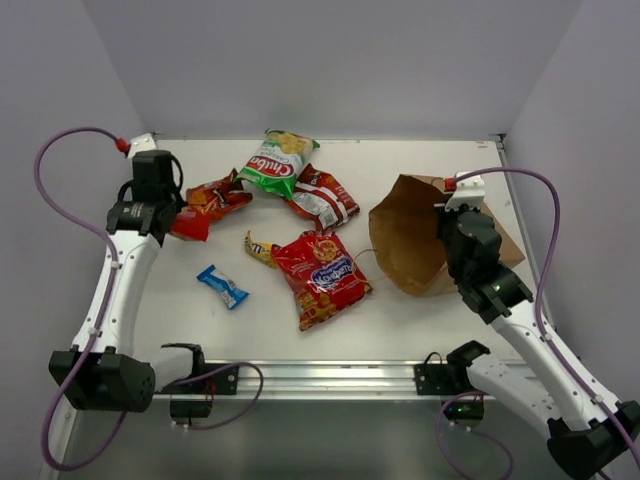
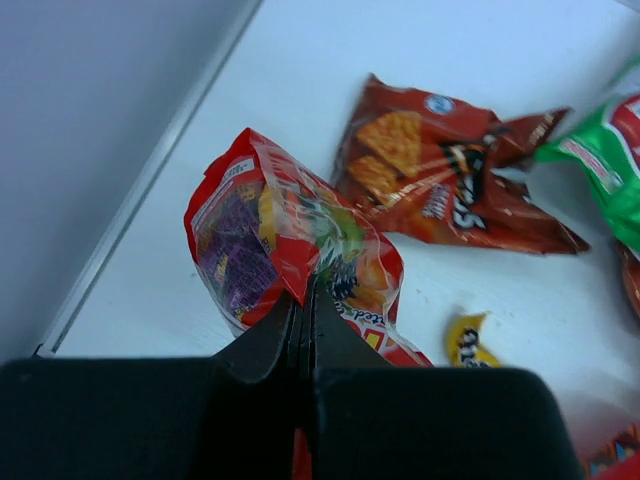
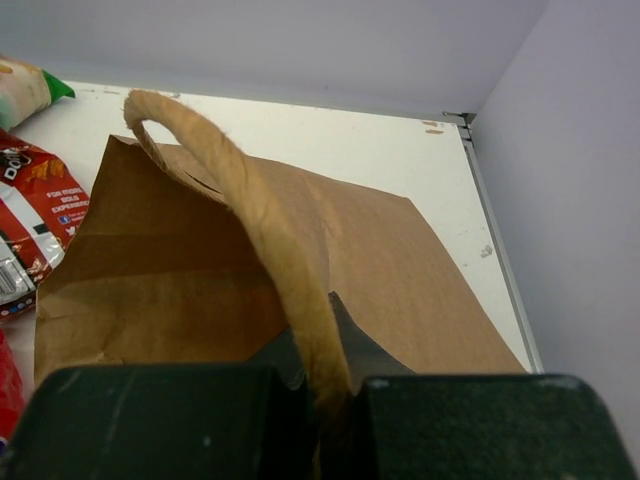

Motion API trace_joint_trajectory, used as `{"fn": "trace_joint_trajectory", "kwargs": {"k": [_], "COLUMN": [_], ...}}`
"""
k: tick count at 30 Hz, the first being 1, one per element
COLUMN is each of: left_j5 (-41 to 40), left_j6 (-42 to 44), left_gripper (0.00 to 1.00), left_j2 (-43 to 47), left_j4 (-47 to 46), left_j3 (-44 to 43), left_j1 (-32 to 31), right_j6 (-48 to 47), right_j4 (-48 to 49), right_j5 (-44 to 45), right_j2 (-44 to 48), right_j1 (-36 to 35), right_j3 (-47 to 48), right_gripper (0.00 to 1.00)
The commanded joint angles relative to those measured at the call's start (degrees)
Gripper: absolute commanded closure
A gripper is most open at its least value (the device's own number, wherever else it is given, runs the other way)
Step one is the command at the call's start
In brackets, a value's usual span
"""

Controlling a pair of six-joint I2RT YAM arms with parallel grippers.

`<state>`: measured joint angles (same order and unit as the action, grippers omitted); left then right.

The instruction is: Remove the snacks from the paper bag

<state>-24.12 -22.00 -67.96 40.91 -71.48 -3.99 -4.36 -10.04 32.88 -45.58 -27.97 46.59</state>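
The brown paper bag [image 1: 405, 240] lies on its side at the right, its mouth facing left. My right gripper [image 3: 320, 340] is shut on its twisted paper handle [image 3: 240, 190], above the bag [image 3: 180, 280]. My left gripper [image 2: 308, 290] is shut on the edge of a small red snack packet [image 2: 270, 240] at the far left [image 1: 190, 225]. On the table lie an orange chip bag [image 1: 215, 195], a green-white chip bag [image 1: 275, 162], a red-white bag [image 1: 325, 195], a large red bag [image 1: 322, 275], a yellow candy pack [image 1: 260, 248] and a blue bar [image 1: 222, 286].
White walls close in the table on the left, back and right. The table's raised left edge [image 2: 150, 180] runs just beside the held packet. The arm bases and a metal rail [image 1: 320, 378] are along the near edge.
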Motion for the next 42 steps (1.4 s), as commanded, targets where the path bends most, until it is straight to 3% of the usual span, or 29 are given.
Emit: {"fn": "trace_joint_trajectory", "kwargs": {"k": [1,6,9,15,17,21,22,23,25,26,28,38,42], "left_j5": [1.88,4.34,2.42,-0.75,-2.76,-8.57,-9.36,-10.59,-10.86,-11.12,-10.78,7.13,11.28], "left_j6": [-0.50,-1.73,-3.75,-7.53,-8.15,-6.83,-6.57,-6.48,-6.39,-6.30,-6.21,0.01,1.60], "left_gripper": [1.00,1.00,1.00,0.98,0.85,0.76,0.69,0.50,0.36,0.17,0.02,0.00,0.00], "left_j2": [1.08,-2.96,-3.58,-5.25,-4.72,-1.48,0.01,0.63,1.86,2.22,3.62,12.85,13.74], "left_j4": [-11.01,-21.53,-26.56,-24.58,-22.37,-18.76,-18.50,-18.23,-17.36,-17.00,-15.86,-13.22,-10.68], "left_j3": [-0.24,4.41,11.52,20.94,20.86,19.72,19.63,19.63,19.37,19.19,18.58,10.23,6.19], "left_j1": [8.88,13.47,15.06,16.38,16.91,17.26,18.04,18.57,19.89,19.98,19.90,19.81,19.02], "right_j6": [2.43,3.13,3.65,5.94,6.38,7.43,7.70,7.96,8.58,9.10,10.51,21.22,27.10], "right_j4": [-0.68,-0.59,-0.77,-2.17,-2.96,-4.81,-5.33,-5.95,-6.21,-7.09,-7.71,-8.76,-9.20], "right_j5": [-2.03,-2.82,-3.44,-5.46,-5.90,-5.20,-4.76,-3.63,-2.74,-2.39,-2.47,-15.28,-22.67], "right_j2": [0.58,-0.12,0.32,0.32,-0.47,-3.79,-4.68,-5.56,-8.46,-9.60,-12.93,-28.13,-33.94], "right_j1": [0.28,0.19,0.28,0.19,0.19,0.19,0.28,0.28,0.46,1.24,2.30,15.65,19.78], "right_j3": [0.96,1.22,1.22,3.51,5.52,10.27,11.41,13.86,16.42,19.47,22.48,41.19,43.50], "right_gripper": [1.00,1.00,1.00,1.00,1.00,1.00,1.00,1.00,1.00,1.00,1.00,1.00,1.00]}}
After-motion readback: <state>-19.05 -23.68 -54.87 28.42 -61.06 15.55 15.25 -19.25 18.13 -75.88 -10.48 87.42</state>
